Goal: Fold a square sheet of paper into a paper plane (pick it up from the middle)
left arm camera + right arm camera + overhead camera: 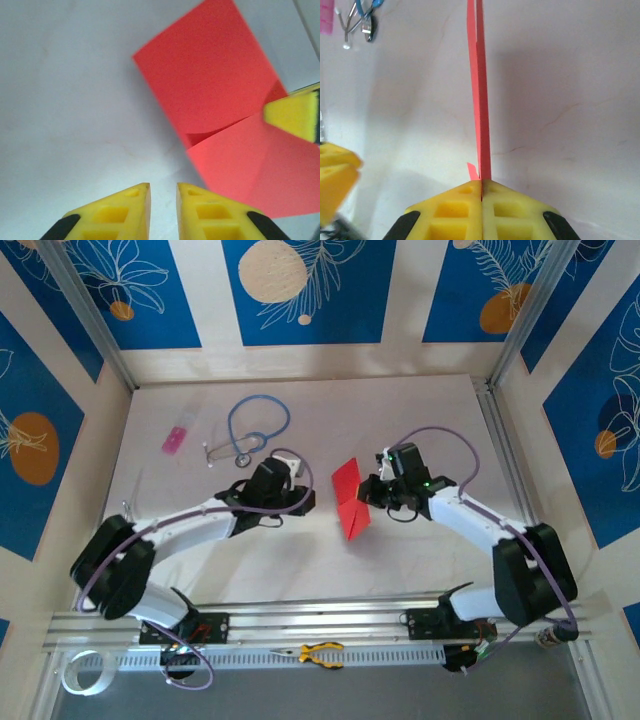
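The red square sheet of paper (349,498) is creased and partly folded, standing on edge over the table's middle. In the left wrist view the sheet of paper (210,85) shows two overlapping red panels. My right gripper (372,495) is shut on its right edge. The right wrist view has the paper (479,100) edge-on, rising from between the closed right gripper (481,182). My left gripper (303,498) sits just left of the sheet. The left gripper (162,192) has a narrow gap with nothing in it, and only bare table shows between its tips.
A blue stethoscope (250,430) and a small pink item (175,440) lie at the back left of the white table (420,420). Yellow-handled pliers (320,652) rest on the front rail. Patterned walls close in the sides and back.
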Controlling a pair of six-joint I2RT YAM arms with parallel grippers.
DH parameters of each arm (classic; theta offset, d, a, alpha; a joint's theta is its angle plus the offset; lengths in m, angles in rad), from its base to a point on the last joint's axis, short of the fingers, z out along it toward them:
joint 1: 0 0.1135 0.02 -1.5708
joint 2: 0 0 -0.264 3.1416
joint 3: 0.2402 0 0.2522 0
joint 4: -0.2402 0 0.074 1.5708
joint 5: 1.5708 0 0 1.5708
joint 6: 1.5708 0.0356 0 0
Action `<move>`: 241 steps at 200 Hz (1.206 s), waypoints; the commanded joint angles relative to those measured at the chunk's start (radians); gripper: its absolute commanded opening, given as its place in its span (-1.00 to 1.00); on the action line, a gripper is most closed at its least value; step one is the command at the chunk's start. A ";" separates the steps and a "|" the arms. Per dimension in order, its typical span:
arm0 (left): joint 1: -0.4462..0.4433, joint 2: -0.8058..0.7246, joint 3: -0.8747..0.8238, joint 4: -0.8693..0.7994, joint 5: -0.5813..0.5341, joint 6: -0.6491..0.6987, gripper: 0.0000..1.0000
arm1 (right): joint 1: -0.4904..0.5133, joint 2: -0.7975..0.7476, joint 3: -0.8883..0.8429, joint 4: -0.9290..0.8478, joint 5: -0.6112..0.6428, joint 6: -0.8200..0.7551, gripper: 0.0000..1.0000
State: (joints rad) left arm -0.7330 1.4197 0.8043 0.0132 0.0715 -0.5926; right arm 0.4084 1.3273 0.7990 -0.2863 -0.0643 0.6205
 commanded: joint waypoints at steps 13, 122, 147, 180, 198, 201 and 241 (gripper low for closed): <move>0.009 -0.123 -0.025 -0.117 -0.268 0.093 -0.22 | 0.014 -0.059 0.138 -0.362 0.315 -0.204 -0.86; 0.119 -0.398 -0.264 0.010 -0.303 0.050 1.00 | 0.238 0.371 0.463 -0.660 0.962 -0.046 -0.88; 0.165 -0.464 -0.284 -0.045 -0.310 0.028 1.00 | 0.303 0.529 0.573 -0.717 0.963 -0.010 -0.86; 0.209 -0.497 -0.283 -0.091 -0.290 0.032 1.00 | 0.395 0.674 0.702 -0.727 0.909 -0.001 -0.80; 0.215 -0.506 -0.285 -0.094 -0.289 0.029 1.00 | 0.431 0.720 0.762 -0.710 0.862 -0.016 -0.76; 0.216 -0.508 -0.285 -0.092 -0.290 0.027 1.00 | 0.435 0.725 0.772 -0.707 0.853 -0.019 -0.75; 0.225 -0.508 -0.279 -0.096 -0.255 0.023 1.00 | 0.435 0.718 0.799 -0.598 0.593 -0.097 -0.41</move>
State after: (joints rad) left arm -0.5251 0.9237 0.5282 -0.0647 -0.2317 -0.5526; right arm 0.8608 2.0708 1.5833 -0.9428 0.7280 0.5678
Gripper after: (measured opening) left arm 0.998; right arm 0.221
